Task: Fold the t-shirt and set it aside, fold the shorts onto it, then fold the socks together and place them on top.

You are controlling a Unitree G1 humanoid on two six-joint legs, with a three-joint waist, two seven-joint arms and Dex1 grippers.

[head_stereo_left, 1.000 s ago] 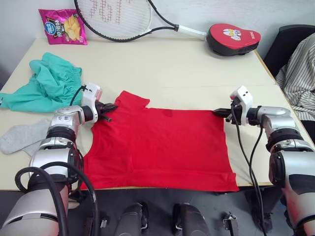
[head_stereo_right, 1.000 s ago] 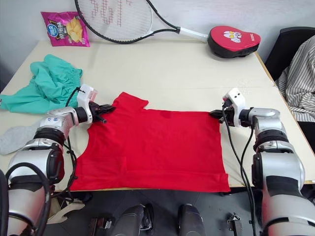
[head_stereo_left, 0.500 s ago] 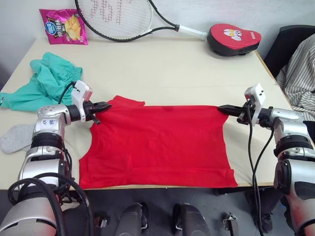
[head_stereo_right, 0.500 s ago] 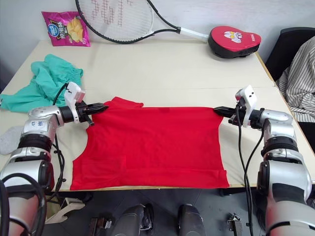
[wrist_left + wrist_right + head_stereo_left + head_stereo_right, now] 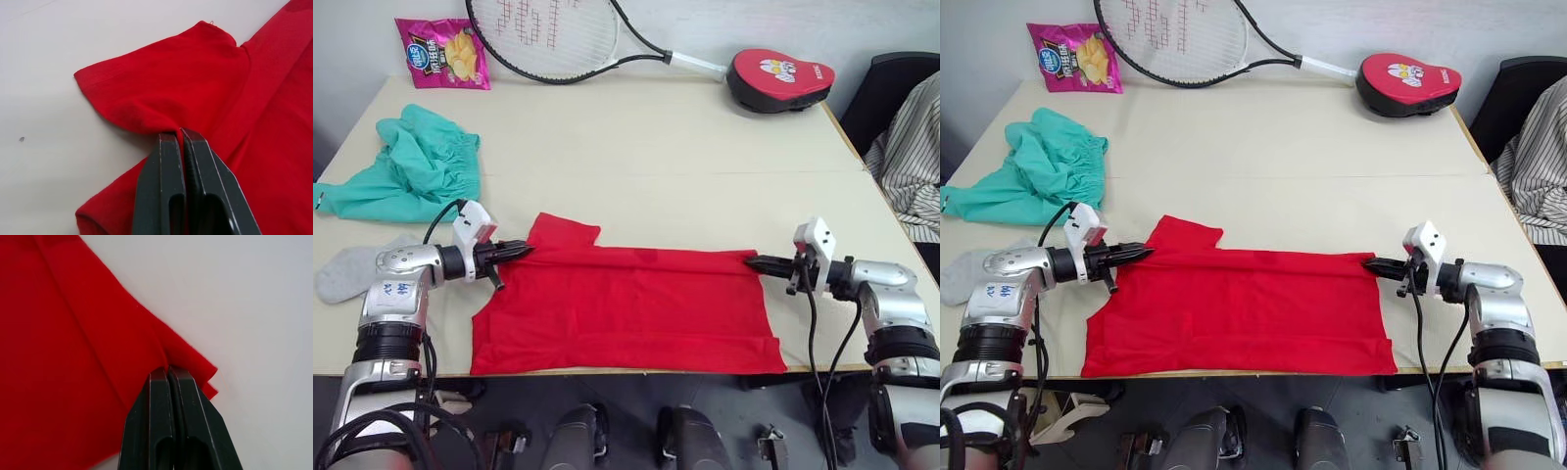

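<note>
Along the near edge of the desk [image 5: 705,127] we see the t-shirt [image 5: 626,313] spread flat, its far edge stretched in a line between the two grippers. The left gripper [image 5: 521,252] lies low at the shirt's far-left corner, its fingers [image 5: 168,181] pressed together on a pinch of red cloth just beside the short sleeve. The right gripper [image 5: 751,261] lies at the far-right corner, its fingers [image 5: 164,416] likewise clamped on the doubled hem there. To the far left of the shirt we find the shorts [image 5: 411,171] bunched on the desk, and the socks [image 5: 347,269] near the left edge, apart from the shirt. At the far side of the desk lie a chip bag [image 5: 442,51], a tennis racket [image 5: 558,39] and a red padded case [image 5: 779,78].
</note>
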